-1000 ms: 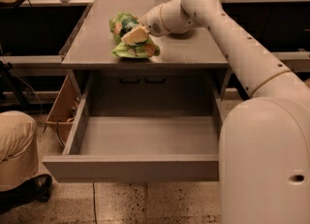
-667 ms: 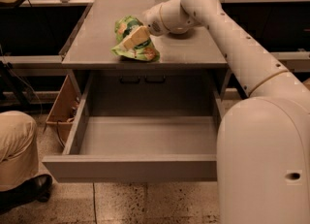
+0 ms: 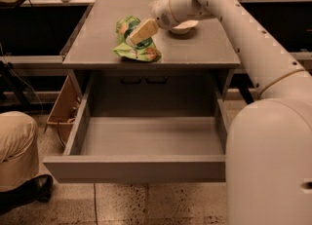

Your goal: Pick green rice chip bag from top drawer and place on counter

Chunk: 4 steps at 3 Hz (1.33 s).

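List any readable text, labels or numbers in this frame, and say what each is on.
Green rice chip bag, on the counter under the gripper: any print is too blurred to read.
Top drawer, counter, robot arm: no text visible.
Nothing legible anywhere.

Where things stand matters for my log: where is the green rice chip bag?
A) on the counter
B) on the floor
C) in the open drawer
A: the green rice chip bag lies on the counter with the gripper over it, above the open top drawer.
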Each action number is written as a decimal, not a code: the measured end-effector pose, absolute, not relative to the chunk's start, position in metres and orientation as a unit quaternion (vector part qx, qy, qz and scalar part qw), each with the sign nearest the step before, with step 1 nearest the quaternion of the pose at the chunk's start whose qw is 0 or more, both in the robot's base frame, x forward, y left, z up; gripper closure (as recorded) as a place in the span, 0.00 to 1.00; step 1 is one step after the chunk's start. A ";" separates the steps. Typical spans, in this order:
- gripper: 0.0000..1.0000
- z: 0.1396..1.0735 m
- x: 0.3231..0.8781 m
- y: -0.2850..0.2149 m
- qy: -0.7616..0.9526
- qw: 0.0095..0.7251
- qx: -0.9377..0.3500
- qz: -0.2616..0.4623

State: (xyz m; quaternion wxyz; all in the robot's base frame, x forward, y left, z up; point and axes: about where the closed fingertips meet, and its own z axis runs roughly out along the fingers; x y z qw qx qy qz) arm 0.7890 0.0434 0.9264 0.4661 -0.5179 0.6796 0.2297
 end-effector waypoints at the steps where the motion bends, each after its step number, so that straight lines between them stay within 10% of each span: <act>1: 0.00 0.945 0.772 0.019 0.674 0.465 -0.527 0.228; 4: 0.00 0.980 0.719 -0.143 0.696 0.510 -0.466 0.195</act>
